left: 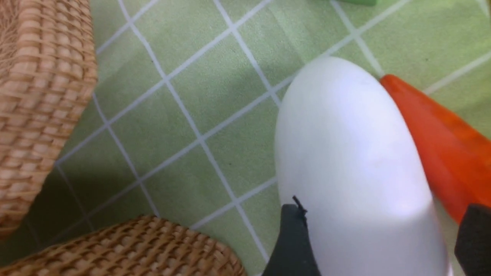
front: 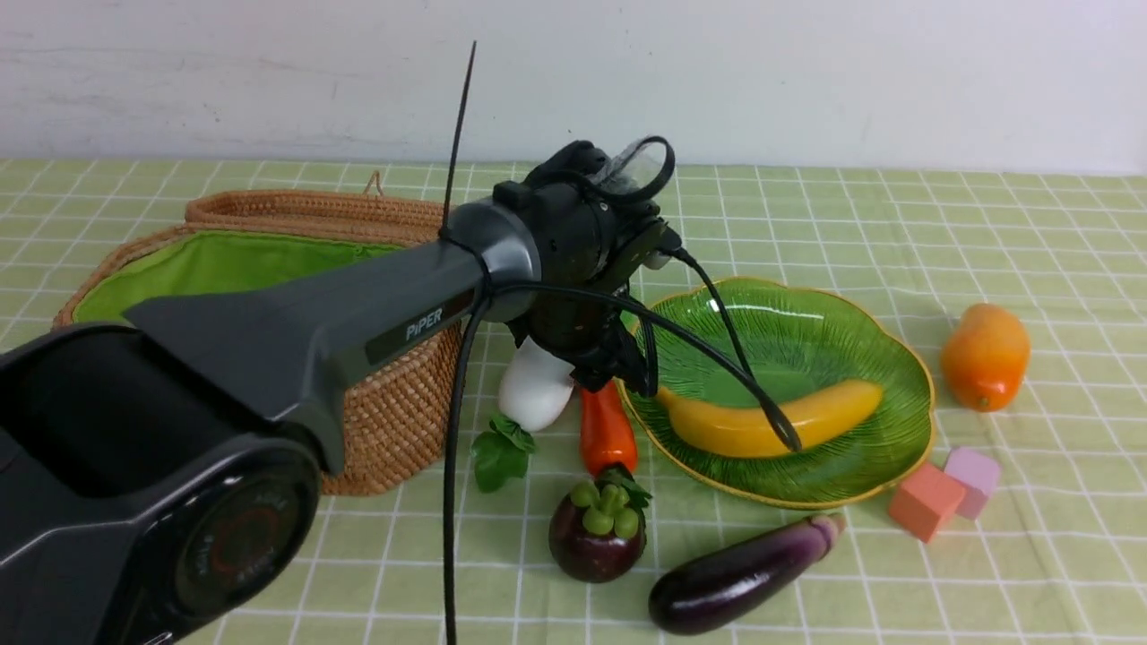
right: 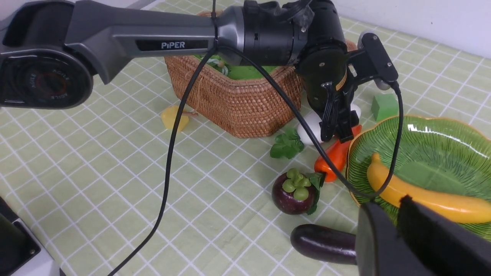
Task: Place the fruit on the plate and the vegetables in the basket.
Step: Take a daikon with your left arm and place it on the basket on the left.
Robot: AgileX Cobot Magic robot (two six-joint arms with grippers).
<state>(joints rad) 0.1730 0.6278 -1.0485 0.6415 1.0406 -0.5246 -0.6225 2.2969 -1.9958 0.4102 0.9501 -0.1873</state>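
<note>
Front view, starting closest: the eggplant (front: 744,573) lies on the desk (front: 1030,224), and the mangosteen (front: 598,533) sits just left of it with its green cap up, so neither is sorted yet. The right hand (right: 395,207) only shows in its own wrist view, raised well above the desk. Its fingers look pretty much closed and there's nothing between them. Two cubes (front: 927,500) sit side by side off to the right, near the plate (front: 806,331). The banana (front: 771,417) is already lying in the plate. Left of the plate, the carrot (front: 607,430) lies right by the rim with its leaves pointing at the mangosteen. The white radish (front: 535,390) is snug against the carrot's other side, between it and the basket (front: 394,421), both on the desk. The left hand (front: 609,358) is down over the radish. In the left wrist view its fingers (left: 291,241) are spread wide, one on each side of the radish, though I can't tell whether they actually touch it. The mango (front: 984,356) stands on the desk to the right of the plate, clear of it. Farthest back on the left is the basket, open with its green lining showing, and the left arm reaches across it.
</note>
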